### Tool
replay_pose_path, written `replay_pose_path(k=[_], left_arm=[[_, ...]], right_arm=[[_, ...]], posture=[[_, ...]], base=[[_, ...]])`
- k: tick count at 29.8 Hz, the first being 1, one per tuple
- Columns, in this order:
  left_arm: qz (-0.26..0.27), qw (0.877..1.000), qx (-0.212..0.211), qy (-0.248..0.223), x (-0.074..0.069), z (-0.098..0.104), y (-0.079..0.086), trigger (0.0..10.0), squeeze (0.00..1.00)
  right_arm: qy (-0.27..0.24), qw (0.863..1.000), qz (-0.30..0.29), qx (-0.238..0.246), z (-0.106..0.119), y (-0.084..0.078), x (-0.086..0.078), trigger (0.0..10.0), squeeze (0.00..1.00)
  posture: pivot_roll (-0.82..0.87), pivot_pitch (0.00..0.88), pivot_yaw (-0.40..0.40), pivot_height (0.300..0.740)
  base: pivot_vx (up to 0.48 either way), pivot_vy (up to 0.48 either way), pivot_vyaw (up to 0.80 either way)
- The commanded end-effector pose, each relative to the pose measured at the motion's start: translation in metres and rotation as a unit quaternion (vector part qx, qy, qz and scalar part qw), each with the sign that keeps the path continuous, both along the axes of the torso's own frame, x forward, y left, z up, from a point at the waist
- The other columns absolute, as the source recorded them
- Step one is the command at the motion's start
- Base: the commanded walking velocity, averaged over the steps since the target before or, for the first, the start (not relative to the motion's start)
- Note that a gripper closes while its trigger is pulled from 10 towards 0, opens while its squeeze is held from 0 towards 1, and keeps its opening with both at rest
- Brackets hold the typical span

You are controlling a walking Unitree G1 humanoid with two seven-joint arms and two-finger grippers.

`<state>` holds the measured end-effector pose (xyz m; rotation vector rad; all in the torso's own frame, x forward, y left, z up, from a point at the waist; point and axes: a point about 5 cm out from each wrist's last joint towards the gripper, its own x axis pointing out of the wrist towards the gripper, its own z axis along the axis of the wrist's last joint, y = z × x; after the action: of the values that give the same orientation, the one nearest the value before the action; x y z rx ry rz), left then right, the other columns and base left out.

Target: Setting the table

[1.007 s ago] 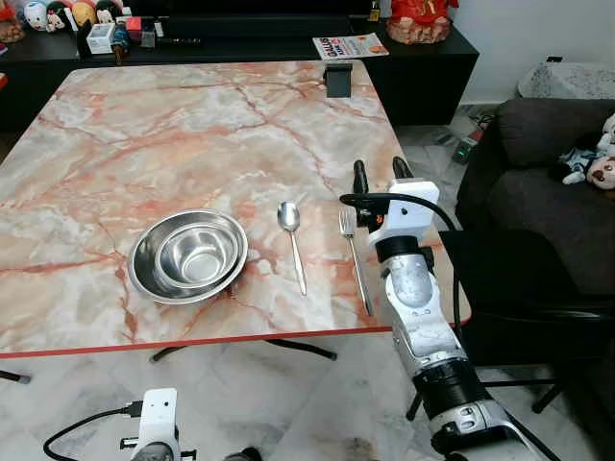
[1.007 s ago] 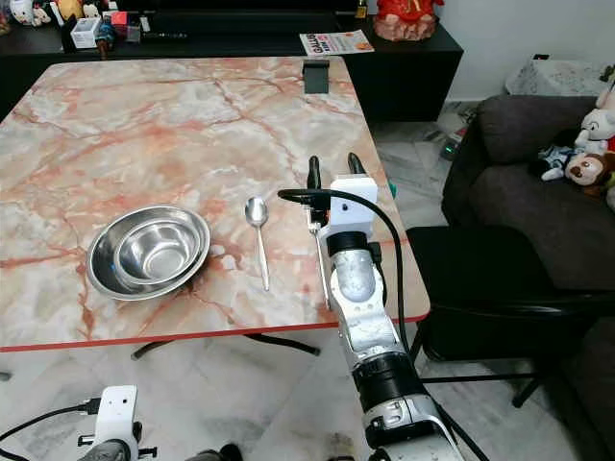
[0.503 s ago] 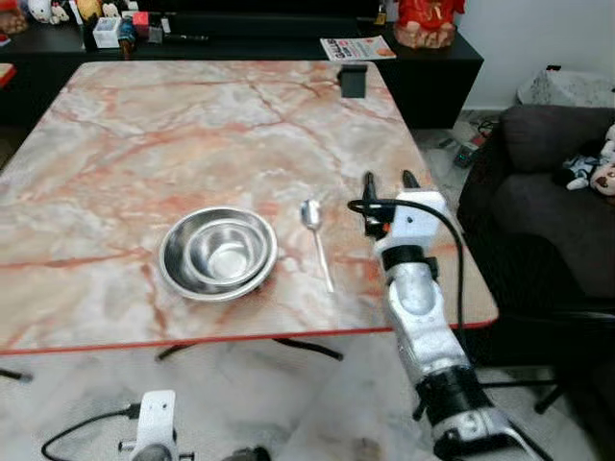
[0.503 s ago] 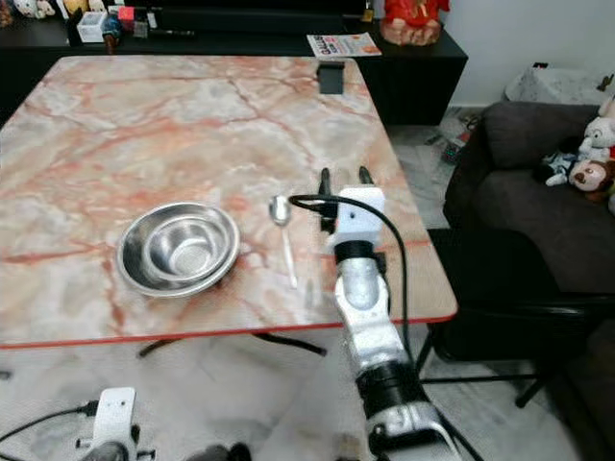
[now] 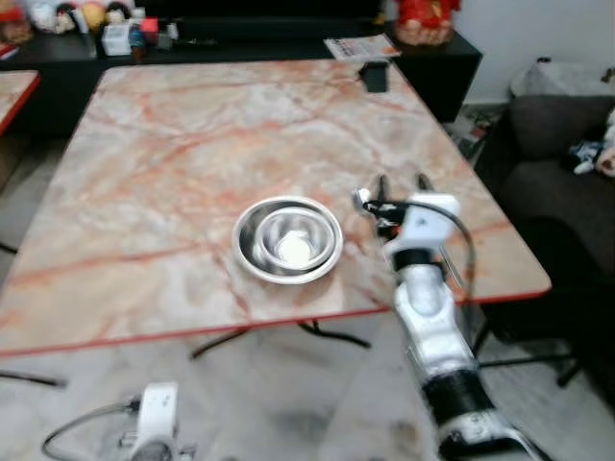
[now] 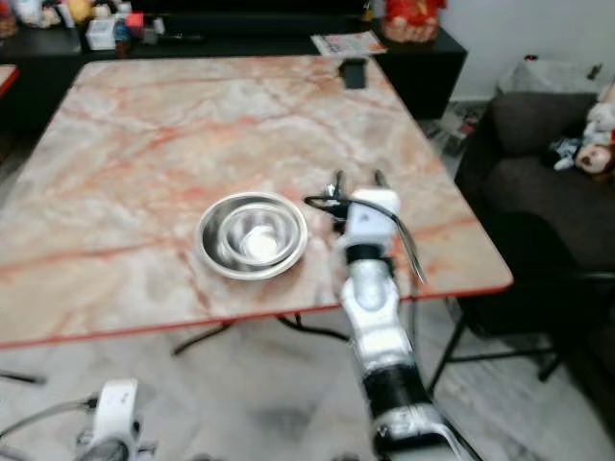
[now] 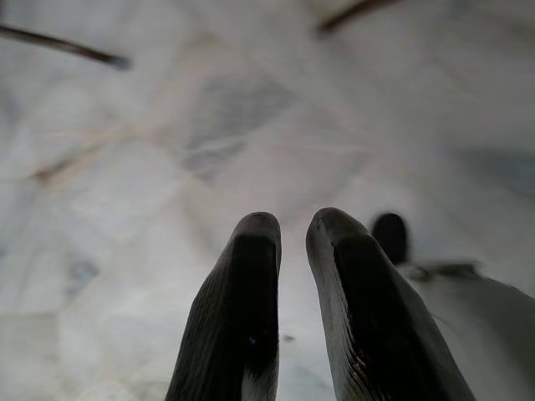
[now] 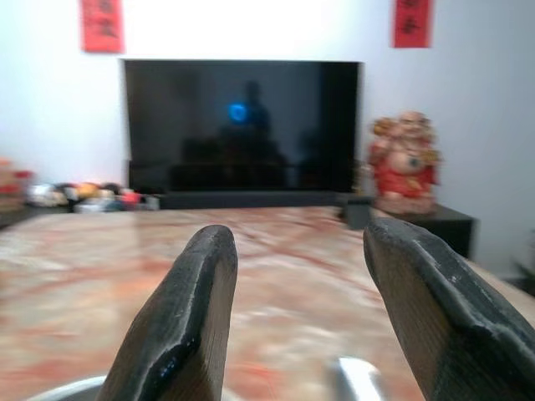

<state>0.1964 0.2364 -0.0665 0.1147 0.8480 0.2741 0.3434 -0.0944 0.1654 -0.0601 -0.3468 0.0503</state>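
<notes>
A steel bowl (image 5: 288,240) sits on the pink marble table (image 5: 192,144) near its front edge. My right gripper (image 5: 402,182) hovers just right of the bowl, low over the table, open with nothing between its fingers (image 8: 196,301). A fork (image 6: 413,257) lies on the table to the right of that arm. In the right wrist view a blurred spoon (image 8: 358,376) shows below the gripper, with the bowl's rim beside it. My left gripper (image 7: 295,225) hangs over the pale floor, its fingers close together and holding nothing.
A small black object (image 5: 373,77) stands at the table's far edge. Behind is a black cabinet (image 5: 288,29) with toys, a magazine and a red figurine. A dark sofa (image 5: 567,144) and a black chair stand to the right. The picture is blurred.
The camera has swung, so the whole scene sits further right. My right gripper has moved left across the cutlery, from right of the fork to over the spoon, still open.
</notes>
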Motion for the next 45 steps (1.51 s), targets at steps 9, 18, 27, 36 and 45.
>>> replay_pose_path(k=[9, 18, 27, 36, 45], left_arm=[[0.003, 1.000, -0.011, 0.010, -0.005, -0.005, -0.008, 10.0, 0.00], [0.002, 1.000, -0.011, 0.010, -0.005, -0.005, -0.008, 10.0, 0.00], [0.003, 1.000, -0.010, 0.008, -0.004, -0.005, -0.009, 10.0, 0.00], [0.001, 1.000, -0.010, 0.008, -0.005, -0.005, -0.010, 10.0, 0.00], [0.001, 1.000, -0.010, 0.006, -0.004, -0.005, -0.010, 10.0, 0.00]], right_arm=[[-0.003, 1.000, -0.012, -0.012, -0.008, -0.020, -0.006, 10.0, 0.00], [0.005, 0.999, -0.024, -0.023, -0.018, -0.035, -0.013, 10.0, 0.00], [0.050, 0.997, -0.025, -0.045, -0.045, -0.043, -0.019, 10.0, 0.00], [0.066, 0.996, -0.010, -0.051, -0.054, -0.041, -0.022, 10.0, 0.00], [0.106, 0.992, 0.006, -0.062, -0.077, -0.039, -0.029, 10.0, 0.00]], posture=[[-0.03, 0.141, -0.012, 0.740], [-0.04, 0.144, -0.011, 0.740], [-0.03, 0.138, -0.015, 0.740], [-0.03, 0.128, -0.019, 0.740], [-0.03, 0.112, -0.023, 0.740]], base=[[0.000, 0.480, 0.00], [0.000, 0.480, 0.00], [0.000, 0.480, 0.00], [0.000, 0.480, 0.00], [0.000, 0.480, 0.00]])
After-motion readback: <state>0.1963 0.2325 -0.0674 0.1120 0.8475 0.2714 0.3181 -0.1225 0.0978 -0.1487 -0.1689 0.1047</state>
